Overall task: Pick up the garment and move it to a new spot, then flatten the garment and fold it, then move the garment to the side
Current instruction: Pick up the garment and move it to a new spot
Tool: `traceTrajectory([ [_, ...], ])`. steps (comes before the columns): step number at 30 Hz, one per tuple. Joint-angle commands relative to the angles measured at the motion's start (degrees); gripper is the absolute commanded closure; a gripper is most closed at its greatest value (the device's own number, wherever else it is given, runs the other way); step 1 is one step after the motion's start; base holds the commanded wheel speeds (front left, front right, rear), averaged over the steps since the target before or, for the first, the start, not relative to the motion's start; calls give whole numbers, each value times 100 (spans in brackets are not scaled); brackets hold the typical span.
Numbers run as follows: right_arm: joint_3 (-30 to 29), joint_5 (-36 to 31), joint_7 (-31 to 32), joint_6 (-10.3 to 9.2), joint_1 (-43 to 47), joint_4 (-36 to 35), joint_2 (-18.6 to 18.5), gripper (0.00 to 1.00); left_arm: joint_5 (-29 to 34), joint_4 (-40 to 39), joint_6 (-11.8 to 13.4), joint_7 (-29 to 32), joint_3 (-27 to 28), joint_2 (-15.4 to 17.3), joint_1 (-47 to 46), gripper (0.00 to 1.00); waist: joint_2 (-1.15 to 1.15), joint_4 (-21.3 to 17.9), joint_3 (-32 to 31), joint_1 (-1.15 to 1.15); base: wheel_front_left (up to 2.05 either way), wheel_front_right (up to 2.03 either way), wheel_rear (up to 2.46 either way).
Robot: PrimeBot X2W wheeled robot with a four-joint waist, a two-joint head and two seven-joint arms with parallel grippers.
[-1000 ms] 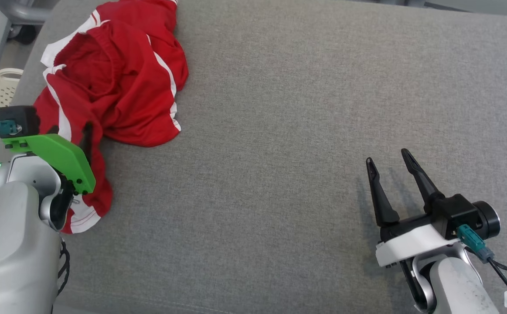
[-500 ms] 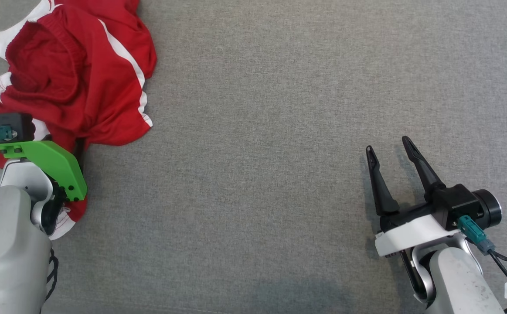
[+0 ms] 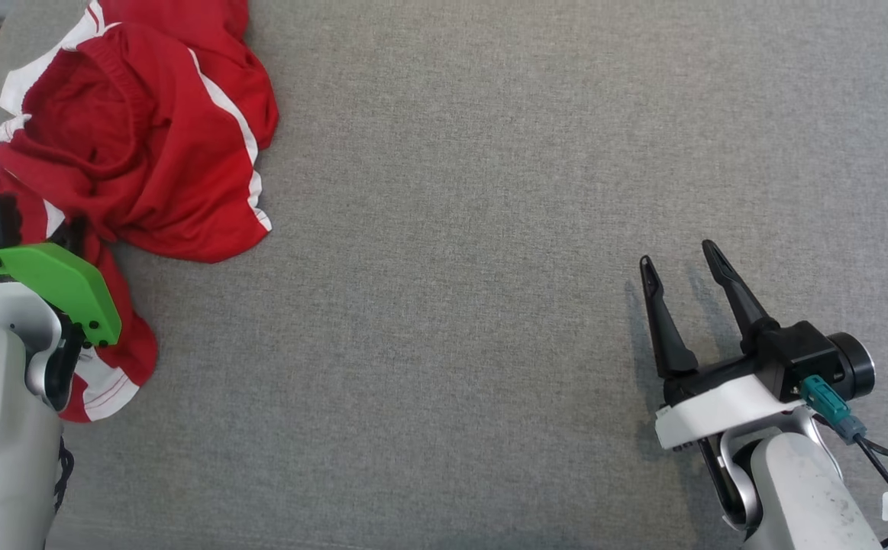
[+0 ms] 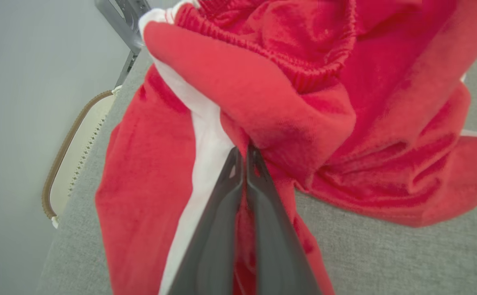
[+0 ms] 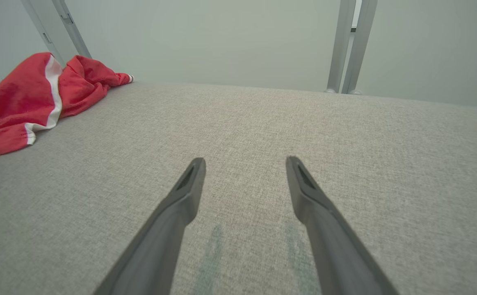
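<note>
The garment (image 3: 146,145) is a pair of red shorts with white stripes, crumpled at the far left of the grey surface. My left gripper (image 3: 77,233) sits at its near edge, under a green wrist cover. In the left wrist view the left gripper (image 4: 242,150) is shut, its fingers pinching a fold of the garment (image 4: 271,106) beside a white stripe. My right gripper (image 3: 678,256) rests open near the front right, far from the cloth. Nothing is between the right gripper (image 5: 245,160) fingers, and the garment (image 5: 17,102) lies far off to its left.
The grey fabric surface (image 3: 489,229) stretches wide between the two arms. A cream basket with a brown rim (image 4: 68,164) stands off the surface's left edge. Metal posts (image 5: 347,45) rise behind the far edge in front of a pale wall.
My left gripper has shut on a fold of the garment. The head camera has shifted, so the whole picture moved. The right arm has stayed put.
</note>
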Motion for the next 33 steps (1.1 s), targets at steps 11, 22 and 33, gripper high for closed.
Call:
traceTrajectory([
  [11,-24,152,-21,0,215,63,-19,0,224,-237,21,-506,-166,230,-313,100,0,-13,-578,0,0,0,0],
  [22,-35,353,-21,0,448,110,-19,0,483,-946,-18,-422,-667,347,-627,100,0,-245,-1180,0,0,0,0],
  [33,-110,431,-21,0,603,114,-19,0,560,-1838,-50,-192,-1335,293,-803,100,0,-816,-1502,0,0,0,0],
])
